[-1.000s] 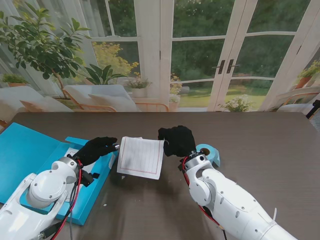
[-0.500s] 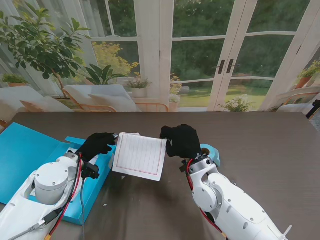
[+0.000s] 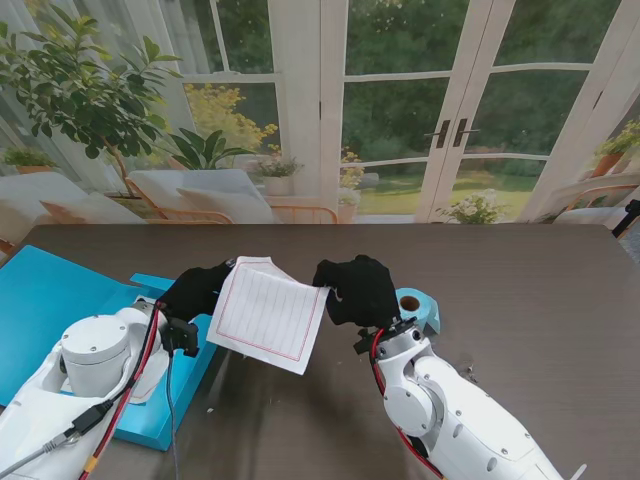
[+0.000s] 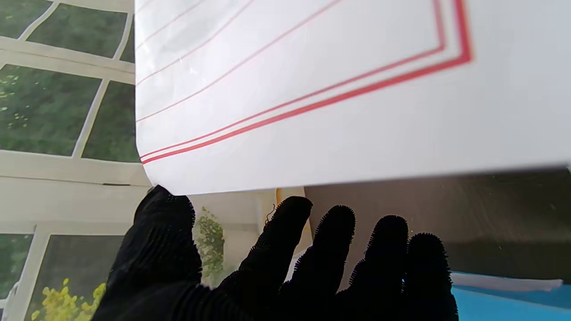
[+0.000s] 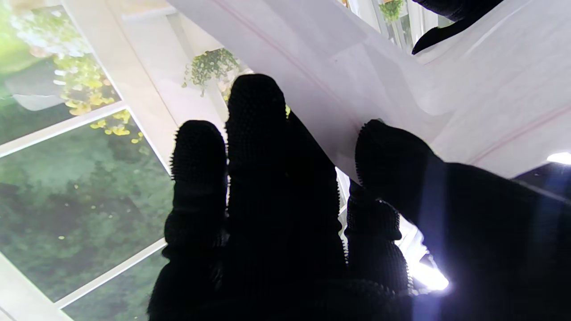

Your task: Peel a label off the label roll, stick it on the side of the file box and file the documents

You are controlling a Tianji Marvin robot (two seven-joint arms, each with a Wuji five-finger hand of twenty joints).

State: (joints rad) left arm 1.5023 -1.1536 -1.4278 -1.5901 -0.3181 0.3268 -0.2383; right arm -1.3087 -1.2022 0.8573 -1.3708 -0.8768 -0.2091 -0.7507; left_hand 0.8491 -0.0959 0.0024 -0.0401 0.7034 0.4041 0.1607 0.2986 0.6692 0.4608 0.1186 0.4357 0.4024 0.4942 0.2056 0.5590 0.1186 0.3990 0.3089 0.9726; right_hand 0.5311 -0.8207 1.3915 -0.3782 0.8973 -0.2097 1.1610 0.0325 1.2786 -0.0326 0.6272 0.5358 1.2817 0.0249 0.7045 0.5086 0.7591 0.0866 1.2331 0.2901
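A white document sheet [image 3: 265, 313] with red ruled lines hangs tilted above the table between my two hands. My right hand [image 3: 355, 290] is shut on its right edge; in the right wrist view the thumb [image 5: 392, 165] presses the sheet [image 5: 379, 76] against the fingers. My left hand [image 3: 195, 290] is at the sheet's far left corner. In the left wrist view its fingers [image 4: 330, 249] are spread under the sheet [image 4: 312, 89], and only the thumb tip meets the corner. The open blue file box [image 3: 45, 300] lies at the left. The blue label roll [image 3: 418, 305] sits right of my right hand.
The dark wooden table [image 3: 520, 290] stretches to the right and far side. Glass doors and a garden lie behind it. A strip of the blue box [image 4: 513, 298] and white papers in it show past my left fingers.
The sheet has been raised a little, swung left toward the file box and tilted. Both hands have moved with it.
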